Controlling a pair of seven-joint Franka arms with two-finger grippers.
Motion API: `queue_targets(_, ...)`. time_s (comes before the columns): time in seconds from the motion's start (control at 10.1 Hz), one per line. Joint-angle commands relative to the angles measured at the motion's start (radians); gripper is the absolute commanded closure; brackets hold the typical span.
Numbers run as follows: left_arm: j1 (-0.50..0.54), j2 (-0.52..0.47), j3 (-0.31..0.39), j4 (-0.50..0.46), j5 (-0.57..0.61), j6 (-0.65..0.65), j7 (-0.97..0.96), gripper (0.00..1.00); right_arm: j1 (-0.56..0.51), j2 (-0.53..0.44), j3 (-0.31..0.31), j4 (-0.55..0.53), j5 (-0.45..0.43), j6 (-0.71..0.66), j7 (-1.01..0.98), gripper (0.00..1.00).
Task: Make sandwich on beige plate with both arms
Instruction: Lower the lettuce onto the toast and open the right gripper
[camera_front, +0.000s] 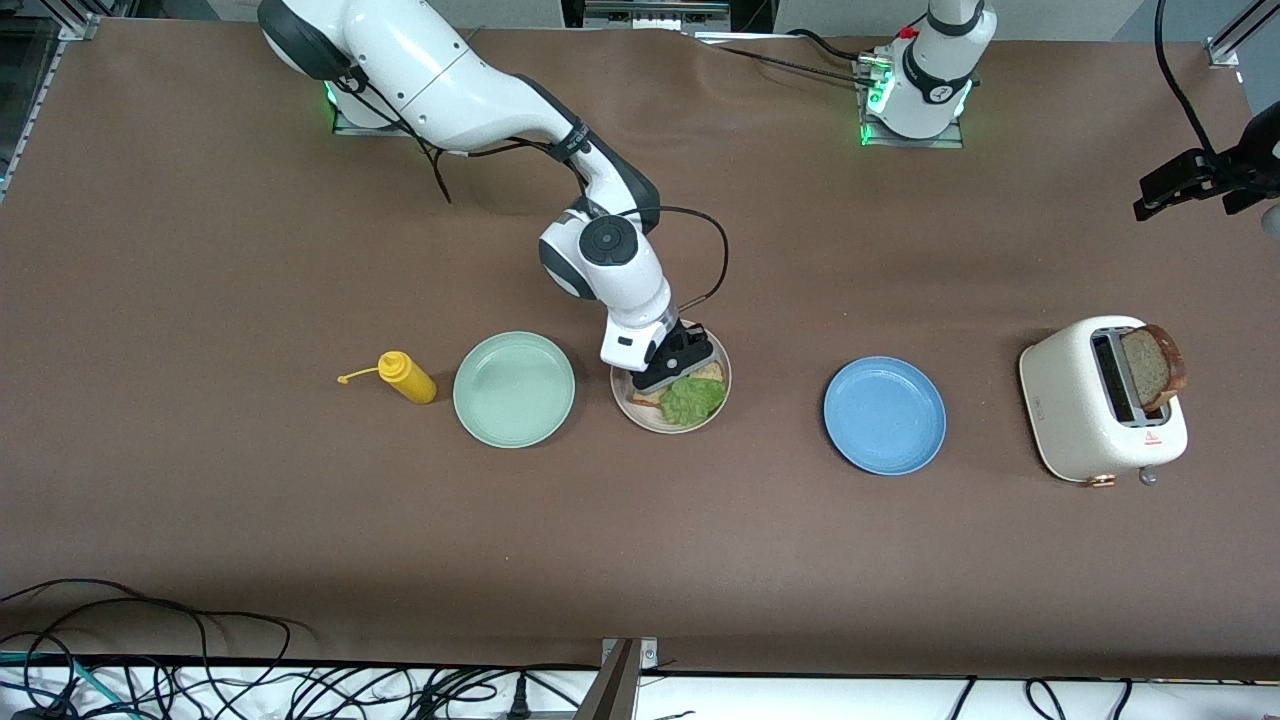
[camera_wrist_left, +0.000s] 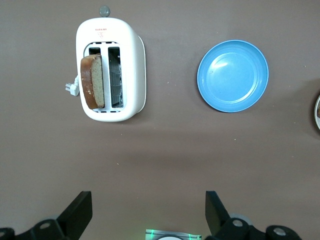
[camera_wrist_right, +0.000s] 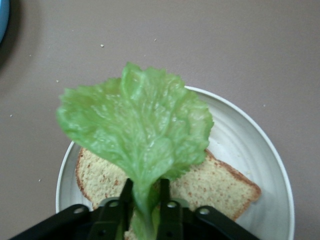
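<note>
front view: three plates lie in a row, a mint-green plate (camera_front: 514, 388), the beige plate (camera_front: 718, 398) and a blue plate (camera_front: 885, 415), with one yellow squeeze bottle (camera_front: 407, 377) at the right arm's end and one white toaster (camera_front: 1100, 412) at the left arm's end, a bread slice (camera_front: 1153, 366) standing in its slot. the right gripper (camera_front: 672, 378) hangs over the beige plate, where one bread slice (camera_front: 650, 398) lies flat with one lettuce leaf (camera_front: 692, 398) above it. the left gripper (camera_front: 1185, 186) waits high over the left arm's end of the table.

left wrist view: the left fingers (camera_wrist_left: 77, 214) stand wide apart, nothing between them; toaster and blue plate lie below.

right wrist view: the right fingers (camera_wrist_right: 169, 210) sit narrow, opening around the leaf's stem; its long axis runs straight out from the fingertips, the ruffled end spreading over the bread and plate rim.
</note>
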Motion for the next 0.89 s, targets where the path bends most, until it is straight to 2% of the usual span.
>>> queue_targets(0.0, 0.003, 0.011, -0.003, 0.029, 0.019, -0.022, -0.009, 0.00, -0.010, 0.011, -0.002, 0.044, -0.014, -0.007, -0.011, 0.03)
queue_targets(0.3, 0.003, 0.011, -0.001, 0.029, 0.019, -0.023, -0.009, 0.00, -0.062, -0.040, 0.004, 0.046, -0.008, -0.037, -0.014, 0.00)
queue_targets(0.79, 0.003, 0.011, -0.001, 0.029, 0.019, -0.026, -0.009, 0.00, -0.197, -0.225, 0.006, 0.038, 0.018, -0.374, -0.012, 0.00)
